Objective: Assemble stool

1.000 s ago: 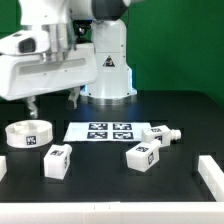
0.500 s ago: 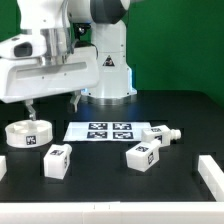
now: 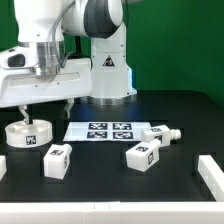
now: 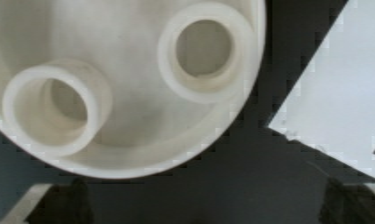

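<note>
Three legs lie loose on the desk (image 3: 185,115) in the exterior view: a left leg (image 3: 57,160), a middle leg (image 3: 143,155), and a right leg (image 3: 160,133) just beside the marker board (image 3: 100,131). The seat (image 3: 28,133) rests at the exterior view's left. My pincer (image 3: 46,107) hovers above it, released and holding nothing.

In the wrist view the seat (image 4: 131,100) fills the upper left of the picture with its two round sockets facing up, which I judge is so the legs can go in. The fingertips (image 4: 45,200) are spread wide, ready, I think, to straddle it.
</note>
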Controlling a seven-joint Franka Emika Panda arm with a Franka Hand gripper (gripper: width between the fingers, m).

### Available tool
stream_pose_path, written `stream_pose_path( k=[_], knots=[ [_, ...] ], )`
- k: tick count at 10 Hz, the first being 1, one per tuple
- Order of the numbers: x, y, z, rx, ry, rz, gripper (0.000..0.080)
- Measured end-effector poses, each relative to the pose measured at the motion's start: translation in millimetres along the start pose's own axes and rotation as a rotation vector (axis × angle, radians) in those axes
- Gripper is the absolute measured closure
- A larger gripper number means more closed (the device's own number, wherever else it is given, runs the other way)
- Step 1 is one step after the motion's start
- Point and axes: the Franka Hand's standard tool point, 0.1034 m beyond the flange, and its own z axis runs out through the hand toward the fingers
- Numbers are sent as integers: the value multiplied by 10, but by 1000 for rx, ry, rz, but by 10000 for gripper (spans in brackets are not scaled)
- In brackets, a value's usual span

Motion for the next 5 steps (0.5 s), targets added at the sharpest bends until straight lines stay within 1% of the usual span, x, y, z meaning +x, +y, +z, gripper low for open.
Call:
stream_pose_path(
  k=[1,2,3,4,5],
  knots=[
    [-70,-18,25,5,-9,37,150],
    [-161,-25,65,-1,-12,50,150],
    [-240,4,143,-7,-19,65,150],
    [-258,78,207,-18,-19,76,150],
    [-250,133,215,-24,-16,79,150]
  ],
)
